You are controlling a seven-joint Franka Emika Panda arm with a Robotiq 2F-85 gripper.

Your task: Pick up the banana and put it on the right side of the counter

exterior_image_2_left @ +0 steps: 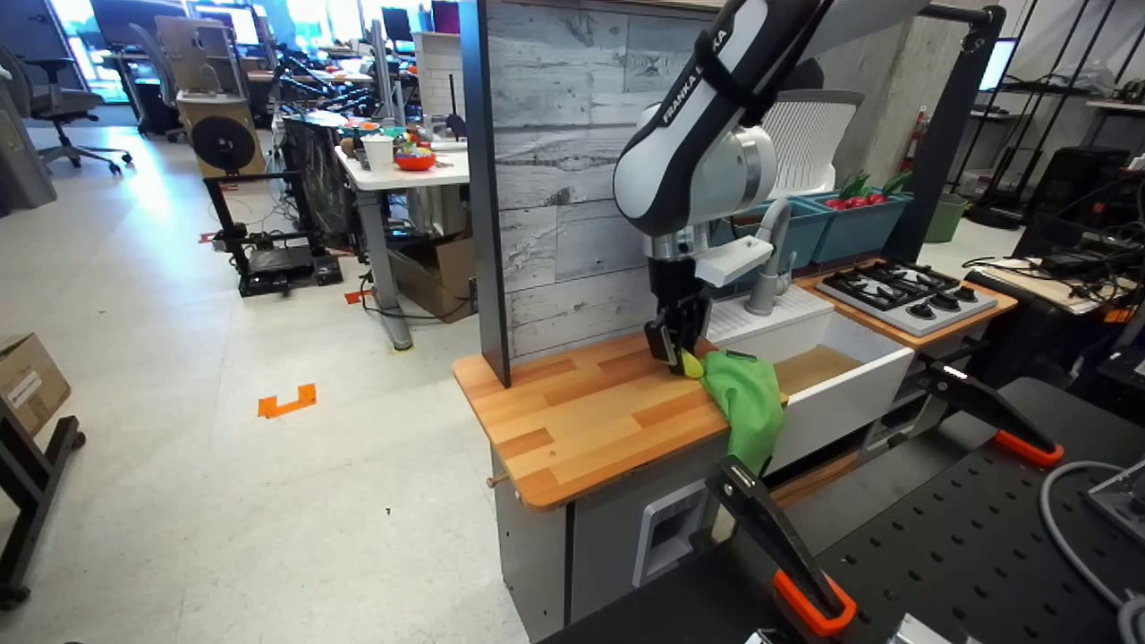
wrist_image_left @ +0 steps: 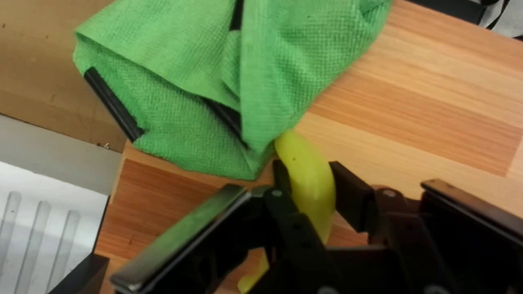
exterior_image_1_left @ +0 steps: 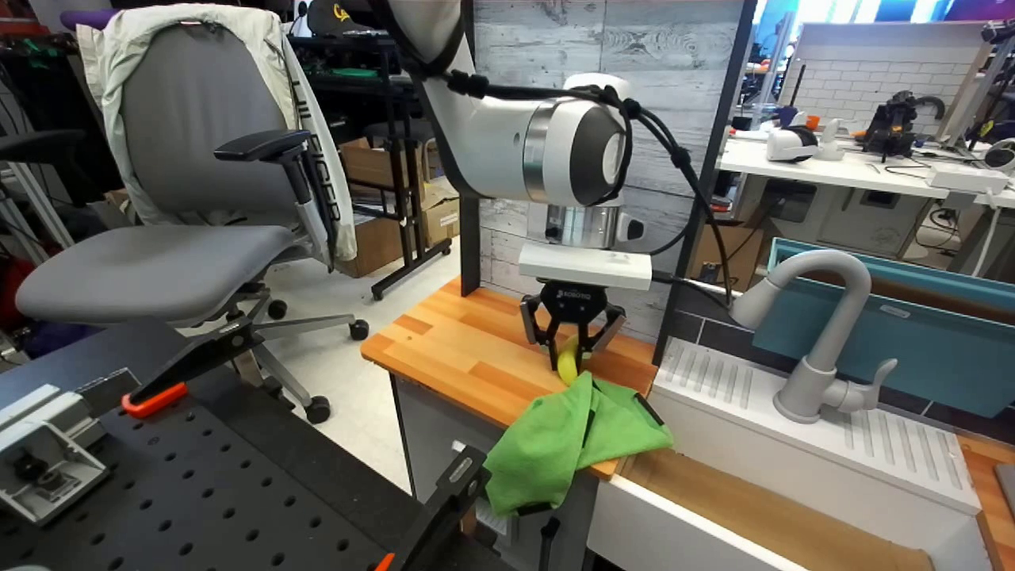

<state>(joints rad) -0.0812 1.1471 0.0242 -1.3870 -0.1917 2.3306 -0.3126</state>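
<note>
The yellow banana (wrist_image_left: 312, 188) lies between my gripper's fingers in the wrist view. It also shows low between the fingers in an exterior view (exterior_image_1_left: 567, 369) and beside them in an exterior view (exterior_image_2_left: 691, 364). My gripper (wrist_image_left: 306, 177) points down at the wooden counter (exterior_image_1_left: 444, 337), and both finger pads press against the banana's sides. The gripper (exterior_image_1_left: 566, 358) is low over the counter's back part, close to the sink. The banana's middle is hidden by the gripper, and its far tip shows below. I cannot tell whether the banana touches the counter.
A green cloth (exterior_image_1_left: 563, 436) drapes over the counter's front edge and touches or nearly touches the banana's end. A white sink (exterior_image_1_left: 674, 492) with a grey faucet (exterior_image_1_left: 821, 357) adjoins the counter. A wood-look wall panel (exterior_image_2_left: 581, 179) stands behind. A stove (exterior_image_2_left: 903, 291) lies beyond the sink.
</note>
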